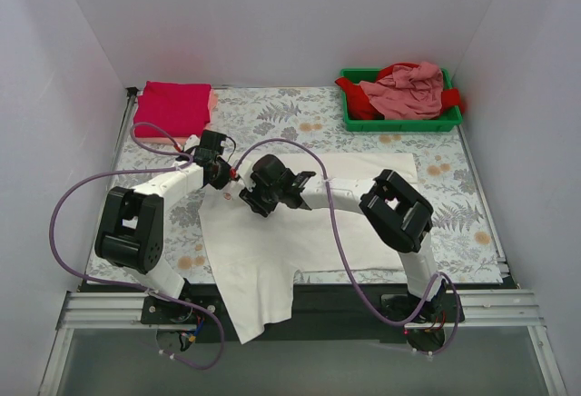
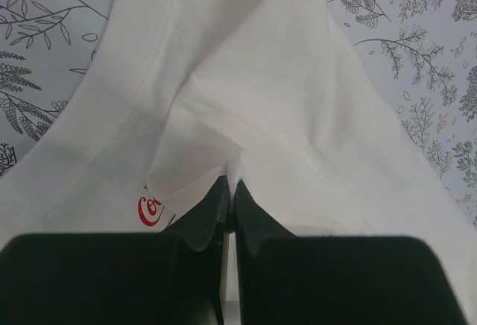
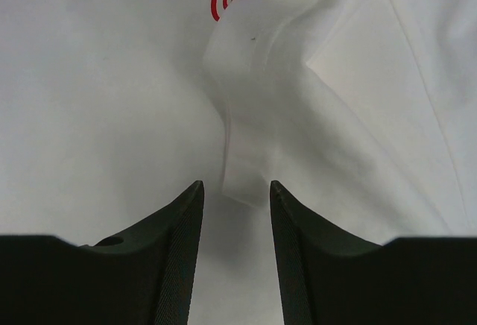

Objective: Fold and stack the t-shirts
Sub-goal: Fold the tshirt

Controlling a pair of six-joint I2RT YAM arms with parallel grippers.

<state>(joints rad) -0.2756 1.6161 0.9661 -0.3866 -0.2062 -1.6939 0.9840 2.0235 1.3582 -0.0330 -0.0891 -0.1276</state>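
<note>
Broadly, the floral cover spans the table, and on it the white tee lies spread across the middle, one end hanging off the near edge between the arm bases. At the far right corner the green tray holds a loose heap of pink and red tees; at the far left corner a folded crimson tee sits on the cover, with a paler pink edge showing at its right side. Both arms reach in over the left part of the white tee, their heads near each other. The left gripper is clenched on a raised pinch of the white cloth, with folds running up to its tips. The right gripper has its jaws apart, tips down at the cloth, and a narrow ridge of the tee stands between them, not clamped. A bit of red print shows just beside the left fingers
</note>
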